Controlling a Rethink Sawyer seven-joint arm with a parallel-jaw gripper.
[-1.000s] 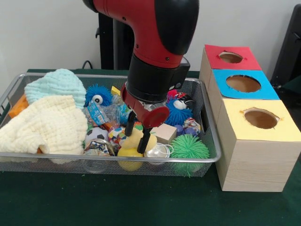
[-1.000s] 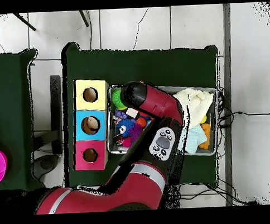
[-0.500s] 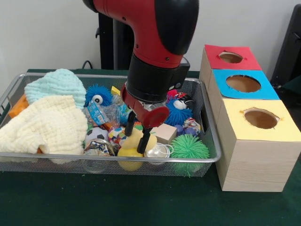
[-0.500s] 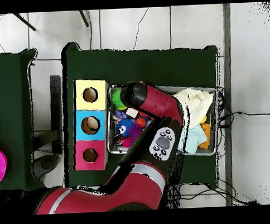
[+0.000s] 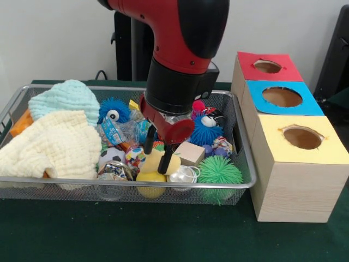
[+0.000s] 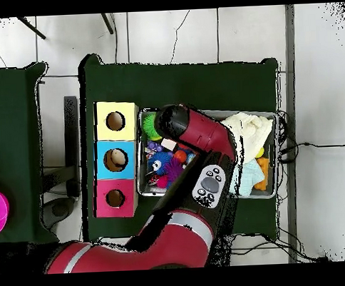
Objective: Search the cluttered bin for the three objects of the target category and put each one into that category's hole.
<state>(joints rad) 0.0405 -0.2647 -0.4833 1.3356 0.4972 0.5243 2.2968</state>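
Note:
The silver wire-mesh bin holds a heap of toys and cloths. My gripper reaches down into the bin's front middle. Its two black fingers stand on either side of the head of a yellow rubber duck and look closed on it. Three wooden boxes stand to the right of the bin, each with a hole in its top: yellow, blue and red. In the overhead view my arm covers the gripper and the middle of the bin.
Round the gripper lie a wooden block, a clear ball, a green spiky ball, a blue fuzzy ball and a small soccer ball. A cream cloth and a light blue cloth fill the bin's left side.
My arm and gripper have shifted slightly up in the front view. The toys in the bin lie much as before.

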